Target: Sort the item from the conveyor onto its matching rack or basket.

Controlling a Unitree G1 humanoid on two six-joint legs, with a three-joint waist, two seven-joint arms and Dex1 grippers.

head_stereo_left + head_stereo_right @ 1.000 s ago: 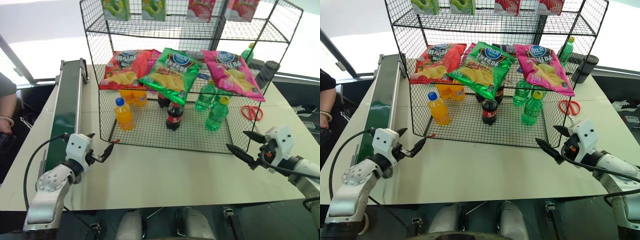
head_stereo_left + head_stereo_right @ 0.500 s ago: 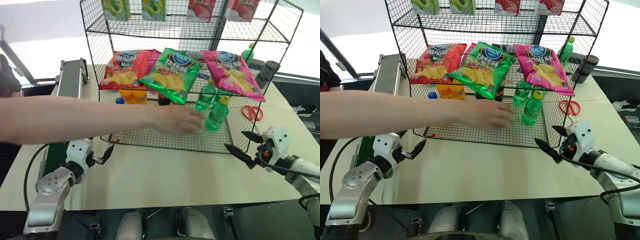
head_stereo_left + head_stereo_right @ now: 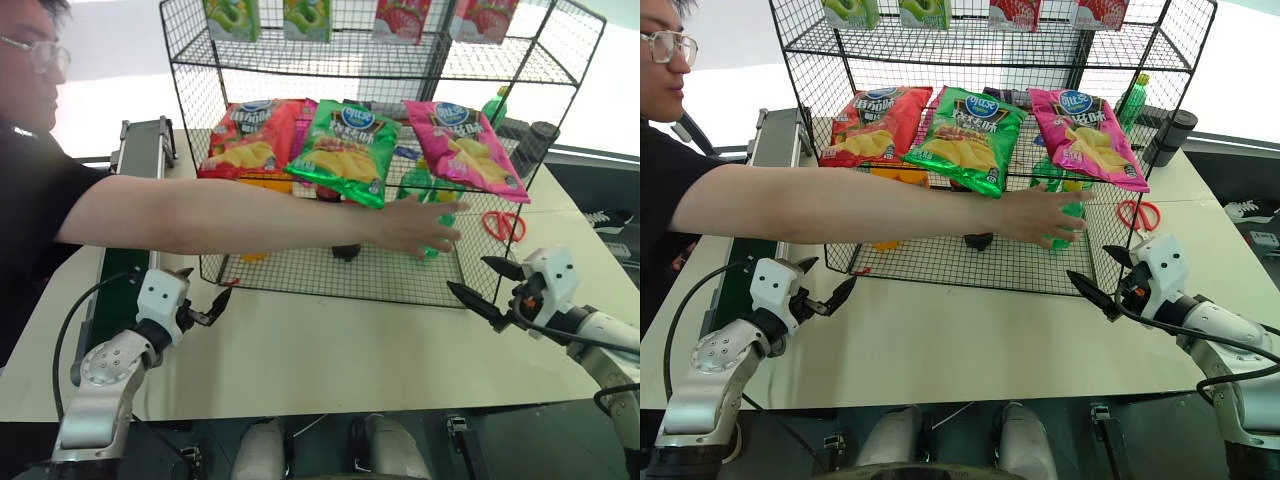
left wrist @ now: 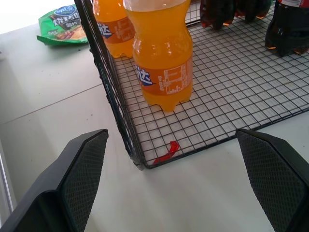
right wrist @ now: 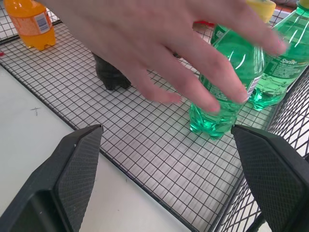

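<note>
A person's hand (image 3: 1040, 215) reaches the green bottle (image 5: 227, 77) on the rack (image 3: 940, 262), both grippers (image 3: 208, 308) (image 3: 478, 288) spread, empty; sorting unstarted.

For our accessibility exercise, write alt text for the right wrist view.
A person's hand reaches over a green soda bottle standing on the black wire rack, with an orange-drink bottle further along. The right gripper is open, its fingers short of the rack.
</note>
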